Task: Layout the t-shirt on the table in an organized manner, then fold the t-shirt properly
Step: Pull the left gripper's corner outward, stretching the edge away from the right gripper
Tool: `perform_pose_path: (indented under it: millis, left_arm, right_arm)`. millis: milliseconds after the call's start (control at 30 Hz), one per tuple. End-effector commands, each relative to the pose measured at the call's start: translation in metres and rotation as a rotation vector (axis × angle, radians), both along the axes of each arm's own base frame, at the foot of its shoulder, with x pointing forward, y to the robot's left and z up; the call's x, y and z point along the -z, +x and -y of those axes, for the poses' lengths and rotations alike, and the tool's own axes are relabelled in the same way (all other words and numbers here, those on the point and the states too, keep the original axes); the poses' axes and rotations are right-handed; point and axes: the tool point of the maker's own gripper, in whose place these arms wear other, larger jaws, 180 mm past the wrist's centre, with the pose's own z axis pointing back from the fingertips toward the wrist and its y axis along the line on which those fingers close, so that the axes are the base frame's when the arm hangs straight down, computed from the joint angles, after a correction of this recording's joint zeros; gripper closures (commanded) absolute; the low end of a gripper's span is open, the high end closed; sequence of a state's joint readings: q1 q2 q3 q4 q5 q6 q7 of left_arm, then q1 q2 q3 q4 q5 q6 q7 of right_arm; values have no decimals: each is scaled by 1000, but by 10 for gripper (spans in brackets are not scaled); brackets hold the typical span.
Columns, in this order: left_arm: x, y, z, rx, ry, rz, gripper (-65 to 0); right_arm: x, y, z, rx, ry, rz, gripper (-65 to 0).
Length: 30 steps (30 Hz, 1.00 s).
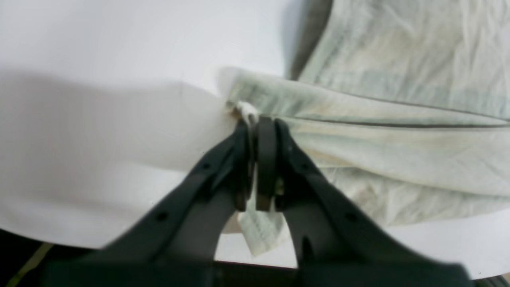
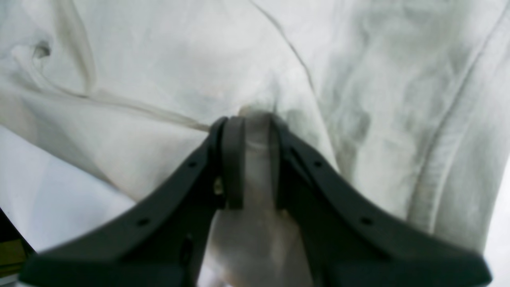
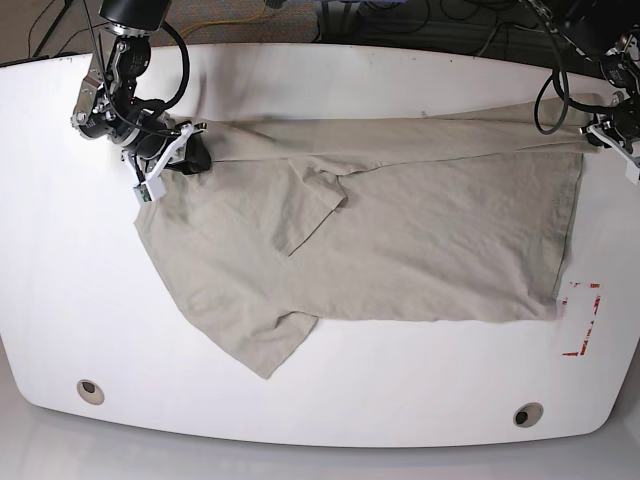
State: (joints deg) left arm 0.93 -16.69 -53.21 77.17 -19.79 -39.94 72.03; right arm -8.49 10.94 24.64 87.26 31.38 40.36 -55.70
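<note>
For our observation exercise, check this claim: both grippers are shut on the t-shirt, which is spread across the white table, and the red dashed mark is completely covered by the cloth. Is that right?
One detail is wrong. In the base view the red dashed mark lies uncovered beside the t-shirt, on the table. The left gripper and right gripper are indeed shut on it.

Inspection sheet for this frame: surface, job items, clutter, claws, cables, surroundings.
Surface: white table, glossy; two round grey holes, red dashed mark near the shirt's hem.
Job's things: beige t-shirt spread sideways, wrinkled, one sleeve folded over the body.
Clutter: nothing seen.
Grippers: left claw shut on a hem corner; right claw shut on cloth at the shoulder end.
Cables: black leads looped along both arms; a yellow one on the floor.
Surroundings: floor and dark gear beyond the far edge.
</note>
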Motion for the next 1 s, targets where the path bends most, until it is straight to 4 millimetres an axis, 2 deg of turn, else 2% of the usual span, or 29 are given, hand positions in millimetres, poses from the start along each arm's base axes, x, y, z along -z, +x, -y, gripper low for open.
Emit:
perform_pose_path:
  millis: [0,267,633,800,967]
  left_arm:
    - [-13,5,-12,2,40,21,0]
    - [-37,2,-17,31,133,34,0]
    - [-86,11,-21,73,284,80,0]
    - [-96,15,-20,85,316,101,0]
    - [-97,22,-12,125,323,102,0]
  right_arm:
    - [5,-5,8,-10,-47,-38,-105]
    - [4,-4,8,-10,-47,-37,-105]
    - [5,-5,8,-10,-47,-38,-105]
    - [5,-4,7,-10,-45,-37,-105]
    - [5,-4,7,-10,-45,-37,-105]
